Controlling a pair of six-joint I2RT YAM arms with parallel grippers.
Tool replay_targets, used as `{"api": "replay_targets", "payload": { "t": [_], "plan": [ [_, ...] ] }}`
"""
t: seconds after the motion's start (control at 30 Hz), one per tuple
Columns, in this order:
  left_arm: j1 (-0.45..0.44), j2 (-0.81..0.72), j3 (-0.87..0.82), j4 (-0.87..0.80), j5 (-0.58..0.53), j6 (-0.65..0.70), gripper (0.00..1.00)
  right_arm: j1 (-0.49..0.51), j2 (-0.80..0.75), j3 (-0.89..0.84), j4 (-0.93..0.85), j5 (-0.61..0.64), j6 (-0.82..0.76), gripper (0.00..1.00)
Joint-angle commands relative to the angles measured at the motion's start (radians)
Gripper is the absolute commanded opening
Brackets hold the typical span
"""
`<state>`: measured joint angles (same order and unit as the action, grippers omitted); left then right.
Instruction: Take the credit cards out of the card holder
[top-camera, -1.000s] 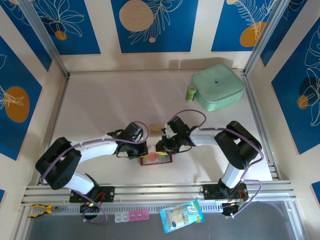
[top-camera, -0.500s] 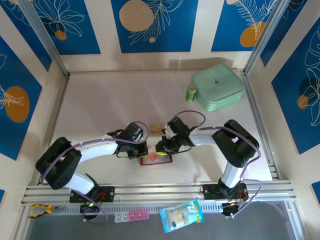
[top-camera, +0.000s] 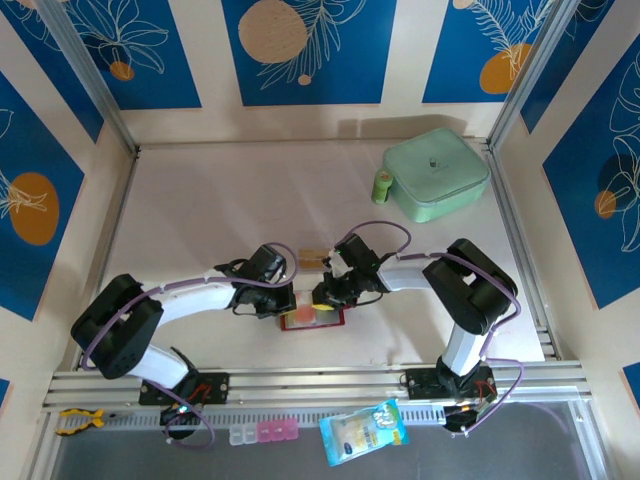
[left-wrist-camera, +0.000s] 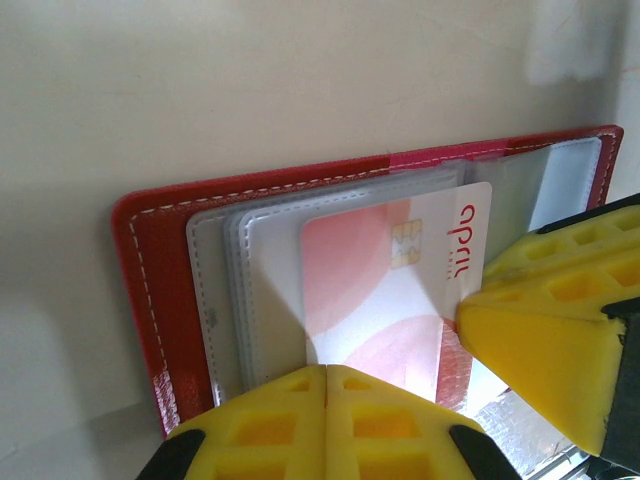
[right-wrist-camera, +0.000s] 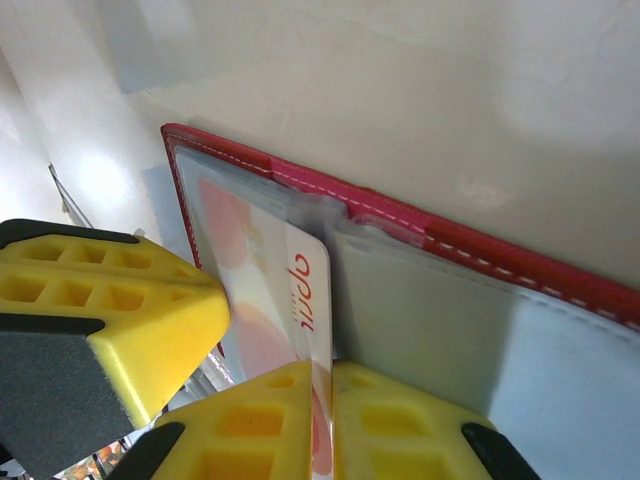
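Note:
The red card holder (top-camera: 312, 318) lies open near the table's front edge, its red rim (left-wrist-camera: 150, 270) and grey clear pockets showing. A whitish credit card (left-wrist-camera: 400, 290) with red-pink marking sticks partway out of a pocket. My left gripper (left-wrist-camera: 326, 372) is shut, its tips pressing down on the pockets at the holder's left (top-camera: 285, 300). From the right, my right gripper (right-wrist-camera: 322, 375) is closing on the edge of the whitish card (right-wrist-camera: 300, 290), over the holder (right-wrist-camera: 480, 245). A tan credit card (top-camera: 312, 255) lies flat on the table just behind the holder.
A mint-green square case (top-camera: 436, 173) sits at the back right with a small green bottle (top-camera: 382, 185) beside it. A blue packet (top-camera: 364, 430) and a pill box (top-camera: 262, 432) lie in front of the base rail.
My right gripper's jaws have closed in on the whitish card's edge. Both arms and the holder have stayed nearly in place.

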<state>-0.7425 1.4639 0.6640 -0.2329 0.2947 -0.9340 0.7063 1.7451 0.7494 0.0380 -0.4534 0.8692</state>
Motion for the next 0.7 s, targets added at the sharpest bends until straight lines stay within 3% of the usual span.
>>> {"api": "replay_targets", "payload": {
  "t": [0.0,0.67],
  "plan": [
    [-0.006,0.014,0.0,-0.04,-0.003,0.004,0.02,-0.005,-0.005,-0.018,-0.016,-0.012,0.0,0.1],
    [-0.007,0.018,-0.006,-0.038,-0.005,0.01,0.02,-0.077,-0.143,0.013,-0.3,0.088,-0.168,0.06]
  ]
}}
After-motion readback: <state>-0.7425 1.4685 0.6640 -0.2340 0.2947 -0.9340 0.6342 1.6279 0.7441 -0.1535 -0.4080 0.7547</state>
